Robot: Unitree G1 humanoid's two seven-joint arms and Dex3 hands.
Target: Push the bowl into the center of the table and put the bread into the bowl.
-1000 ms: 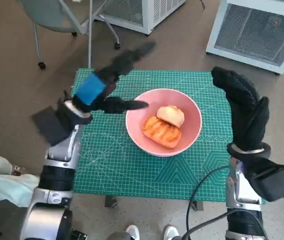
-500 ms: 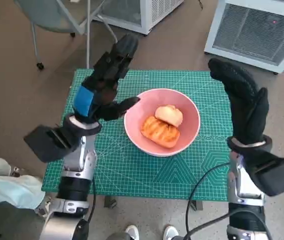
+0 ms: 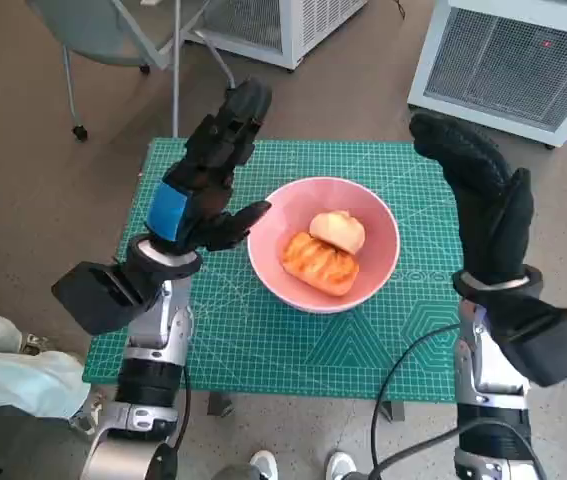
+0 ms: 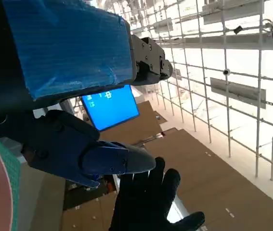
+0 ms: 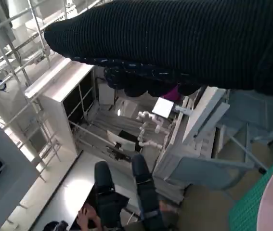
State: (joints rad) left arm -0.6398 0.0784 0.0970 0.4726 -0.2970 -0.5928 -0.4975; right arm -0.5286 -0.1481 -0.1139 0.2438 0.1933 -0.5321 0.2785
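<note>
Sitting pretty much dead center on the green cutting mat (image 3: 263, 350) is the pink bowl (image 3: 383, 262), smooth and round, and it's holding two pieces of bread: a grilled, ridged orange-brown one (image 3: 319, 263) and a paler, lumpy bun (image 3: 338, 230) at its 1 o'clock, the two touching. The mat is covering the small table and showing a printed grid of pale lines.

Both hands are hovering above the table with nothing in them. The left hand (image 3: 203, 175), black with shiny blue tape on its back, is hanging at the bowl's 9 o'clock with fingers spread, its thumb reaching toward the rim; I can't tell if it's touching. The right hand (image 3: 483, 200), in a knitted black glove, is standing at the bowl's 3 o'clock, fingers stretched out and apart from the bowl.

Around the table: a chair with metal legs and casters (image 3: 113, 40) at 11 o'clock, white louvered units (image 3: 508, 60) at 1 o'clock and at 12 o'clock (image 3: 283, 25), brown floor. A black cable (image 3: 403, 370) is looping along the right forearm.
</note>
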